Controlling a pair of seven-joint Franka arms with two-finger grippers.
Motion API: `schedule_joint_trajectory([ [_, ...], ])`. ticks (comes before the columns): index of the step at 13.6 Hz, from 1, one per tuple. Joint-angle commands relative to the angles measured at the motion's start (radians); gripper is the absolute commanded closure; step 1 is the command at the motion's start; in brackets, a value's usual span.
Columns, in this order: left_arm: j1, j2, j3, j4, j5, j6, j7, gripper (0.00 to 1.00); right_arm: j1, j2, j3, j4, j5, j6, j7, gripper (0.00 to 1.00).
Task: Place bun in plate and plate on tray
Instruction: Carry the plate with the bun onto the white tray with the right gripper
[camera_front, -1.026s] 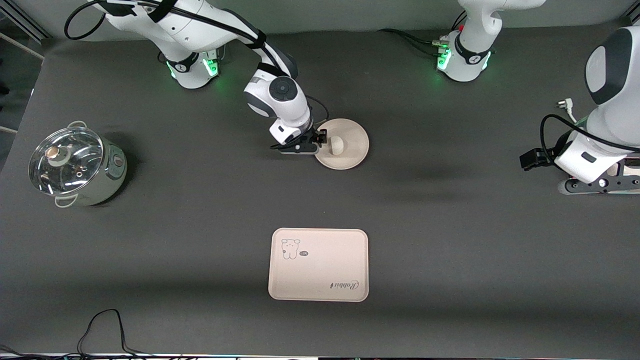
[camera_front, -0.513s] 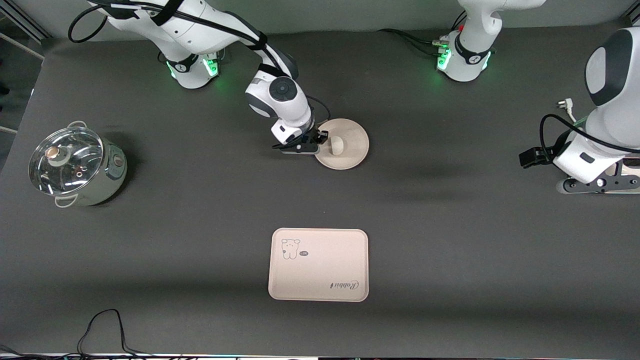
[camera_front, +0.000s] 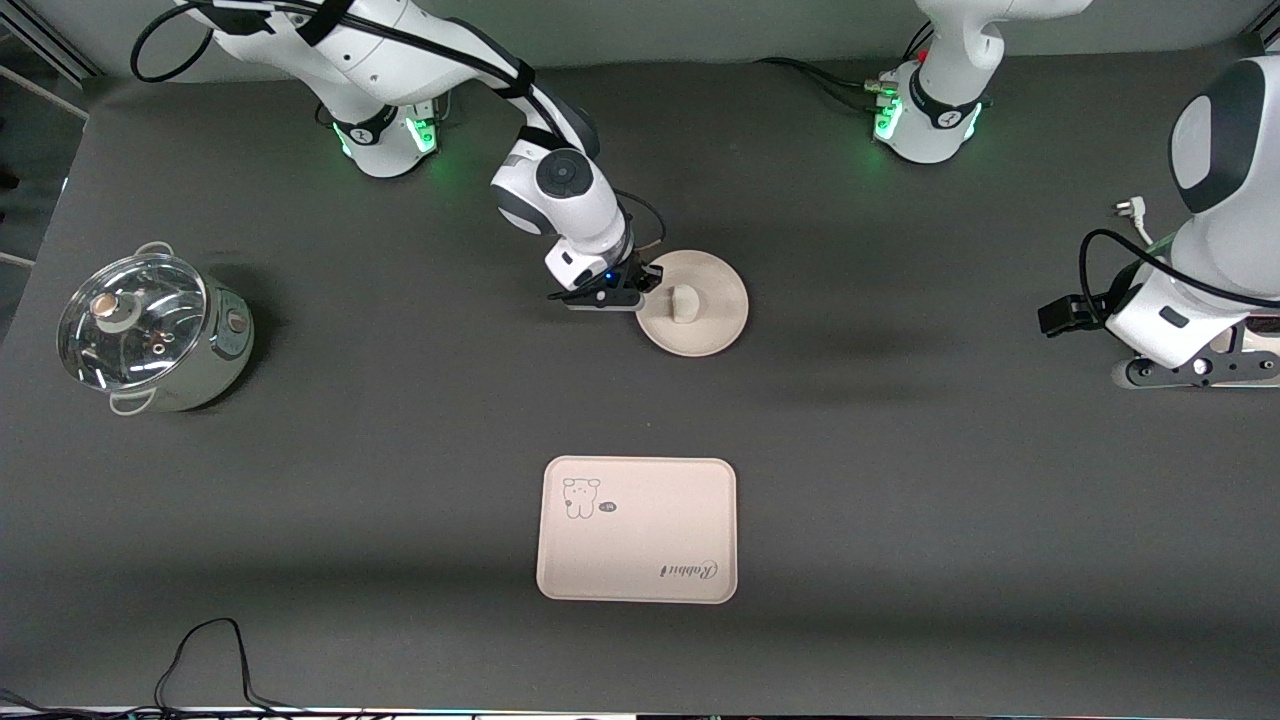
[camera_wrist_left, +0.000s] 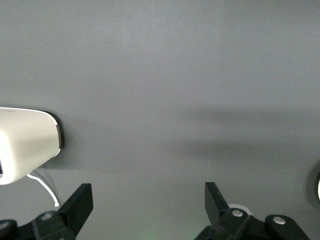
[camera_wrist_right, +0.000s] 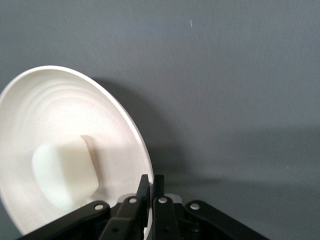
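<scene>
The round cream plate (camera_front: 712, 325) is held just off the dark table between the arms' bases and the tray, with the small white bun (camera_front: 685, 303) in its middle. My right gripper (camera_front: 645, 283) is shut on the plate's rim at the right arm's side. In the right wrist view the fingers (camera_wrist_right: 144, 186) pinch the rim of the plate (camera_wrist_right: 70, 110), and the bun (camera_wrist_right: 65, 170) sits in it. The cream tray (camera_front: 637, 545) lies flat nearer the front camera. My left gripper (camera_wrist_left: 148, 192) waits open over bare table at the left arm's end.
A steel pot with a glass lid (camera_front: 150, 330) stands at the right arm's end of the table. A black cable (camera_front: 210, 650) loops at the front edge. A white plug (camera_front: 1130, 208) lies near the left arm.
My right gripper has shut on the plate's rim. The plate with the bun has shifted a little toward the front camera and the left arm's end. The left arm has barely moved.
</scene>
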Motion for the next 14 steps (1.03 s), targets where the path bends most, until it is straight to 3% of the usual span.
schedule_joint_trajectory([
  [1,-0.013,0.008,0.007,0.023,0.016,-0.026,-0.002,0.00,-0.039,-0.043,0.000,0.070,-0.014,-0.123,0.016,1.00],
  [2,-0.013,0.008,0.008,0.021,0.016,-0.026,-0.002,0.00,-0.062,-0.043,0.000,0.117,0.001,-0.176,-0.008,1.00],
  [4,-0.013,0.013,0.007,0.023,0.016,-0.026,0.000,0.00,-0.103,-0.043,-0.006,0.223,0.131,-0.249,-0.160,1.00],
  [6,-0.013,0.013,0.007,0.023,0.016,-0.026,0.000,0.00,-0.129,-0.036,-0.061,0.343,0.240,-0.323,-0.316,1.00],
  [8,-0.015,0.014,0.007,0.024,0.016,-0.026,0.000,0.00,-0.140,0.018,-0.124,0.485,0.251,-0.385,-0.418,1.00],
  [14,-0.015,0.019,0.007,0.024,0.016,-0.024,0.003,0.00,-0.168,0.361,-0.155,1.016,0.230,-0.457,-0.551,1.00],
])
